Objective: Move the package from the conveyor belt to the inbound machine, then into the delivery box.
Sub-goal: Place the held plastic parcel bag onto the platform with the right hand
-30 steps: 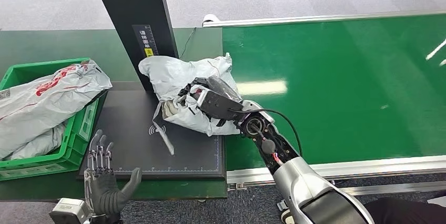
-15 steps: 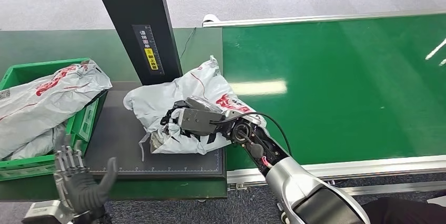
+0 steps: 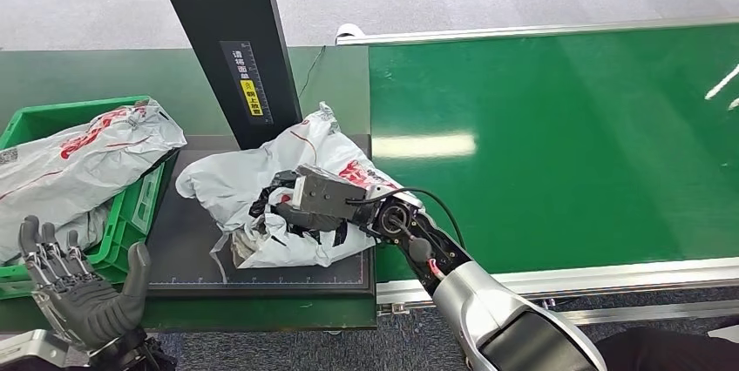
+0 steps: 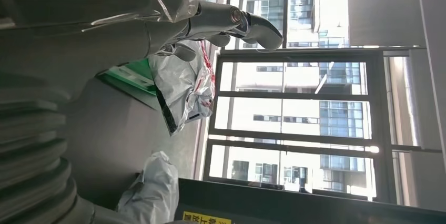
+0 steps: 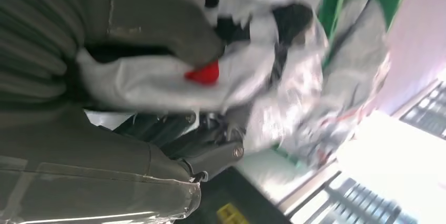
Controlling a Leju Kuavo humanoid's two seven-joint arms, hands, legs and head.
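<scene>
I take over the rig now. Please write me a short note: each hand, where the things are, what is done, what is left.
Right hand: grips the grey package, which rests on the dark inbound machine platform.
Left hand: holds nothing, fingers apart, raised near the green delivery box.
Delivery box: holds other grey packages.
Conveyor belt: no package on the visible part.
Done: package is off the belt and on the machine.
Left: move it into the delivery box.

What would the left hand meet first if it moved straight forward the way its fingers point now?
Probably the green delivery box: the left hand hangs open below the box's near rim, fingers pointing up toward it and the grey packages inside. Depth is unclear, so it might pass above the rim.
</scene>
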